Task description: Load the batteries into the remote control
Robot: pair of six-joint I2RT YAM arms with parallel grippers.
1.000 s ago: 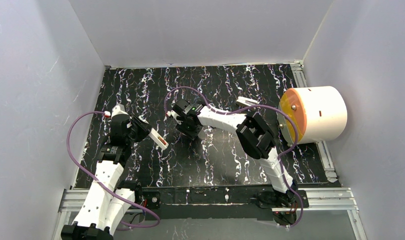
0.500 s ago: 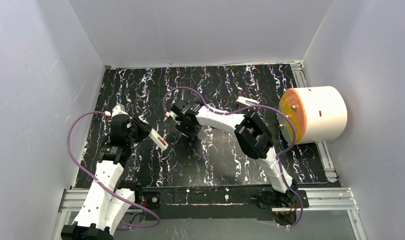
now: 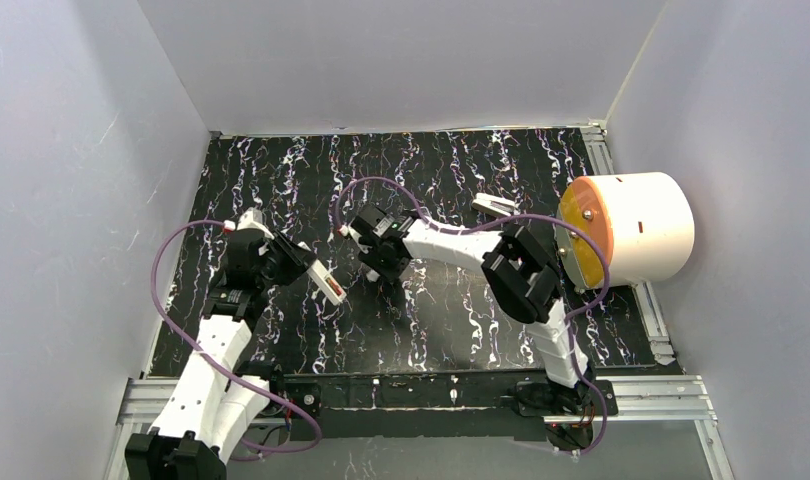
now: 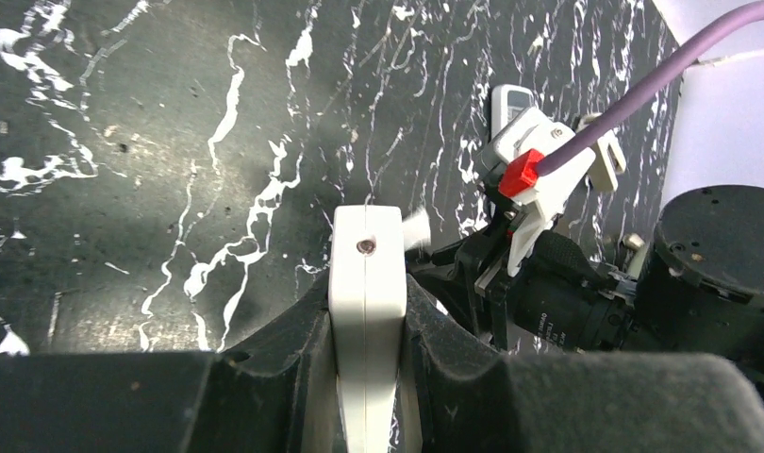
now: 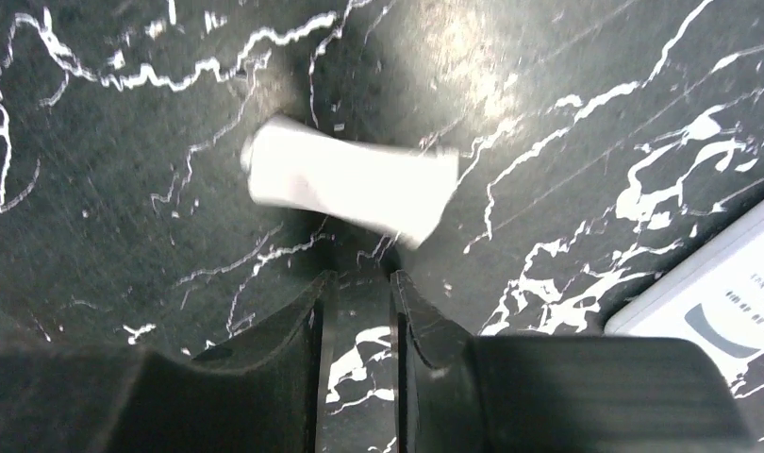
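Top external view: one black desk with white marbled veining (image 3: 451, 310) and two white-and-black arms (image 3: 206, 370).

One slim white rectangular remote control (image 3: 324, 282) is held above the desk's left side. It sits edgewise between the left arm's fingers (image 4: 314, 316), which are closed tight on it. A small dark-and-red patch shows on its upper face, too small to tell whether it is batteries.

The right arm's fingers (image 5: 323, 297) are low over the desk centre, a narrow gap apart, with nothing between them. One small white blurred piece (image 5: 350, 184) lies just beyond their tips.

One white-and-grey flat item (image 3: 493, 205) lies further back, to the right. One white drum with an orange face (image 3: 636, 235) stands at the right edge. Two purple cables (image 4: 642, 85).

Writing: grey print on a white corner (image 5: 718, 293) and small white lettering on a black motor housing (image 4: 557, 302), neither legible.
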